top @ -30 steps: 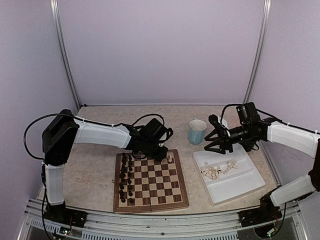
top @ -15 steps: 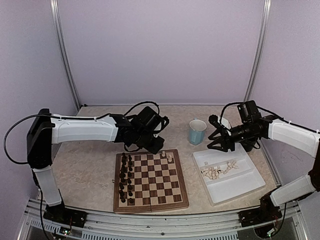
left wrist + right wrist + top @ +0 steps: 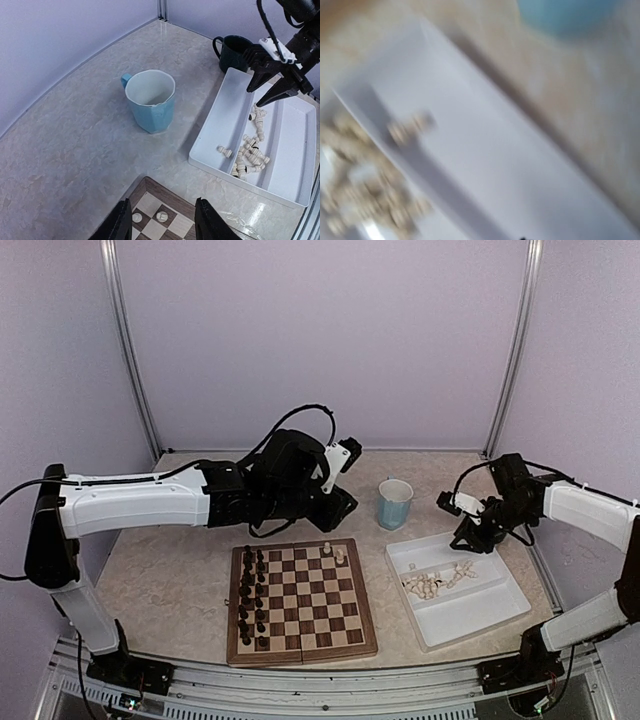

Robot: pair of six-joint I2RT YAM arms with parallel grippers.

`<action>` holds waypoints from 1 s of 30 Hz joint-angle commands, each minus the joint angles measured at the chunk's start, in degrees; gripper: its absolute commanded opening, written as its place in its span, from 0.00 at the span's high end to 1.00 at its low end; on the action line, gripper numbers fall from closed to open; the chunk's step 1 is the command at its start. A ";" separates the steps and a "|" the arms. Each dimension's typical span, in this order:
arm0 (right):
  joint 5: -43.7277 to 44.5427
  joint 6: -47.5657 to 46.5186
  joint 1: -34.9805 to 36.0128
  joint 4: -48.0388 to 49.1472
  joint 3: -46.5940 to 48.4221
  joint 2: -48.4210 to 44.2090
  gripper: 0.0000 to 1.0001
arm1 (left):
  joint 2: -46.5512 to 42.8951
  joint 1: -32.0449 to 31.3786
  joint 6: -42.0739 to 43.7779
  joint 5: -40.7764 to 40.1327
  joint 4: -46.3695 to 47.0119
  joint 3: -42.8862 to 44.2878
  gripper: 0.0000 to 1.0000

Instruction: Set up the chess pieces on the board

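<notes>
The board lies at the front centre with dark pieces along its left side. Two cream chess pieces stand at its far right corner and also show in the left wrist view. Several more cream pieces lie in a white tray, which also shows in the left wrist view and, blurred, in the right wrist view. My left gripper is open and empty, raised above the board's far edge. My right gripper hangs over the tray's far end, fingers partly closed.
A light blue mug stands between the board and the tray, close to my left gripper. A dark mug stands behind the tray's far end. The right wrist view is motion-blurred and shows the tray floor.
My left gripper has lifted off the board's far right corner and drawn back and up. My right gripper has swung right and down towards the tray's far end.
</notes>
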 commanded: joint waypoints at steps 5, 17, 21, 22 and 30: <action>6.94 -14.85 -2.21 -4.31 -6.39 -5.59 0.66 | 3.84 -0.69 -1.40 8.51 8.78 -1.82 0.57; 13.12 -31.43 -0.43 -7.83 -3.33 2.03 0.66 | 6.02 0.17 -2.60 11.17 9.95 -1.60 0.56; 15.64 -33.56 0.13 -6.09 -3.19 3.96 0.64 | 5.46 0.67 -3.43 11.49 10.92 -2.97 0.56; 16.17 -33.85 0.28 -5.54 -3.19 4.50 0.64 | 5.44 0.79 -3.54 11.54 11.05 -3.30 0.56; 18.24 -34.66 1.80 -3.57 -3.18 9.08 0.63 | 5.00 1.44 -4.19 11.60 11.53 -4.25 0.56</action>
